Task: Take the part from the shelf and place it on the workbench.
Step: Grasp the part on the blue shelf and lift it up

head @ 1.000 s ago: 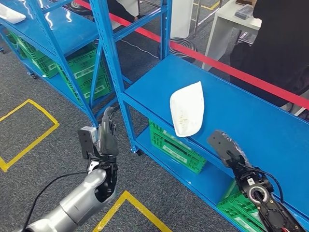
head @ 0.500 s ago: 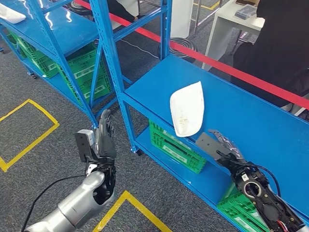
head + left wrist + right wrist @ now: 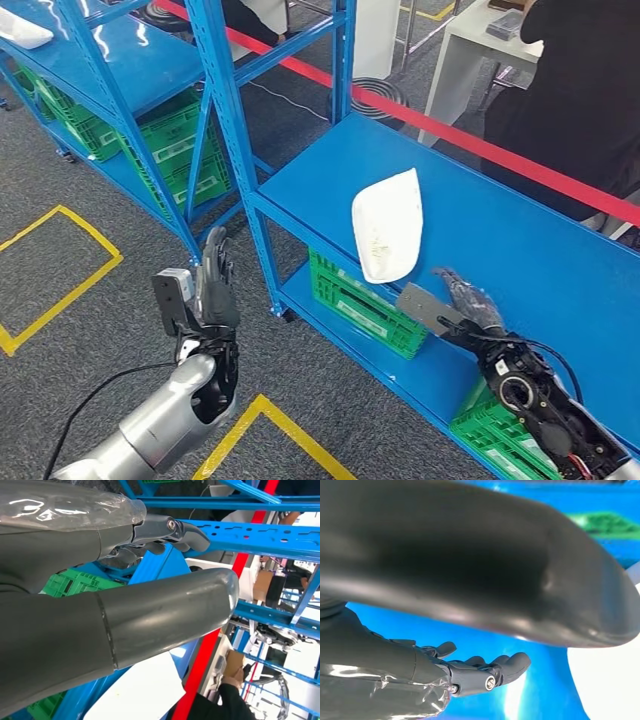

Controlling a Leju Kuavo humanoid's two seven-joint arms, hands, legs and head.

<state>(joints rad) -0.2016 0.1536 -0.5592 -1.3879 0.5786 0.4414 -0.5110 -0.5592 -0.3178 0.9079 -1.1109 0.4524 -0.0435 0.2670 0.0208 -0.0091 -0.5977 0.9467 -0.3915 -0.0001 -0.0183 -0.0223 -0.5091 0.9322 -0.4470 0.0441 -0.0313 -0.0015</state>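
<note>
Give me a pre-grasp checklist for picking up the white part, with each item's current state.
1. White part lies free on the blue shelf, nothing on it: ok.
2. Right robot hand holds nothing, fingers apart: ok.
3. Right robot hand touches the part: not ok; it sits beside the part near the shelf's front edge.
4. Left robot hand stays out of the way, over the floor, holding nothing: ok.
5. Person behind the shelf stays away from the part: ok.
6. Part's weight and grip surface: cannot tell.
</note>
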